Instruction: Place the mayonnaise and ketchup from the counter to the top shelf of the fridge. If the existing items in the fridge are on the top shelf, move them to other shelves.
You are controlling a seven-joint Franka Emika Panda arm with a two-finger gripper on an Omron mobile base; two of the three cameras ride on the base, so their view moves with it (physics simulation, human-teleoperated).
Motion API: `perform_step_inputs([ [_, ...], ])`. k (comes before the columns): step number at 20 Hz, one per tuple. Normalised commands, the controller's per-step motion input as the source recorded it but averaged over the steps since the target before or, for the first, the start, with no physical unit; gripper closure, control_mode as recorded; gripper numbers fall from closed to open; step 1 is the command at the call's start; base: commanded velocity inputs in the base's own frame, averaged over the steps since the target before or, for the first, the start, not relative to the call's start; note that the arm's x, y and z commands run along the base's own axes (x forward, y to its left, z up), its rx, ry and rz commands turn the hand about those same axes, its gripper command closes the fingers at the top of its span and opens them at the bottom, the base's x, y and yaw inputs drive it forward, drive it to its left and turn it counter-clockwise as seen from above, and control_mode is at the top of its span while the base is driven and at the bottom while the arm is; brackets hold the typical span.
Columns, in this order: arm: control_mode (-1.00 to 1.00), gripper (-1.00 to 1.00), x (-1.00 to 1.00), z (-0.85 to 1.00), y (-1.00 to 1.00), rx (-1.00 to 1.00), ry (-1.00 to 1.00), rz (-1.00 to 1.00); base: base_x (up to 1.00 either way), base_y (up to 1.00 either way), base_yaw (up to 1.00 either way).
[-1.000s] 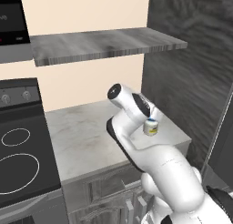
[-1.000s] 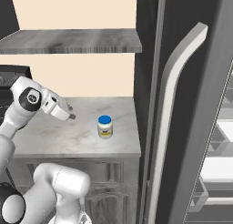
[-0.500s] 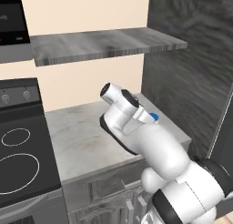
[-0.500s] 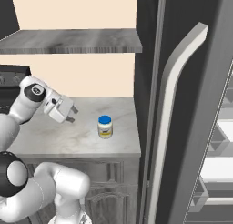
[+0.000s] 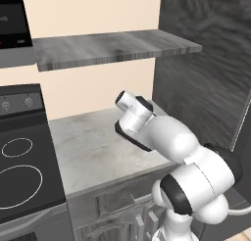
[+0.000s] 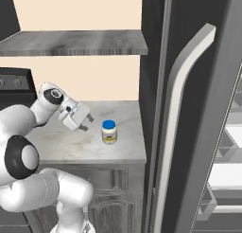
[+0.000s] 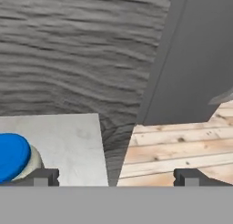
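Right now I have the pincer (image 6: 86,123) hanging over the counter (image 6: 61,142), angled down toward the counter's right edge, with its two dark fingers apart and nothing between them. In the hand view the fingertips (image 7: 43,176) sit wide at either side of the bottom, confirming they are spread.

The mayonnaise jar (image 6: 109,131), pale with a blue lid, stands upright on the counter near the front right corner, just beside the pincer but not touching it. From the hand camera I see its blue lid (image 7: 12,155) at the lower left, next to the left fingertip, with the counter's right edge running just past it and wooden floor (image 7: 182,145) beyond.

In the left base view the arm (image 5: 162,137) covers the right part of the counter (image 5: 88,147), so I cannot see the jar there. A stove top (image 5: 19,171) adjoins the counter's left edge, and a grey shelf (image 5: 112,46) hangs on the wall above. The fridge door (image 6: 198,113) with its long pale handle (image 6: 182,99) stands to the right of the counter, and I glimpse fridge shelves (image 6: 227,175) past it.
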Motion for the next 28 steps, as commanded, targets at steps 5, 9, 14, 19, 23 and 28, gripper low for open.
perform_step_inputs([
  [5,-1.00,-1.00,0.35,0.00,-0.03,0.00,-0.01,0.00,0.00,0.00,0.00],
  [9,-1.00,-1.00,0.30,-0.05,-0.03,0.00,-0.01,0.00,0.00,0.00,0.00],
  [14,-1.00,-1.00,0.10,-0.21,-0.20,0.00,0.00,0.00,0.00,0.00,0.00],
  [19,-1.00,-1.00,0.05,-0.23,-0.18,0.00,0.00,0.00,0.00,0.00,0.00],
  [23,-1.00,-1.00,0.06,-0.24,-0.17,0.00,0.00,0.00,0.00,0.00,0.00],
  [28,-1.00,-1.00,0.14,-0.25,-0.10,0.00,-0.01,0.00,0.00,0.00,0.00],
])
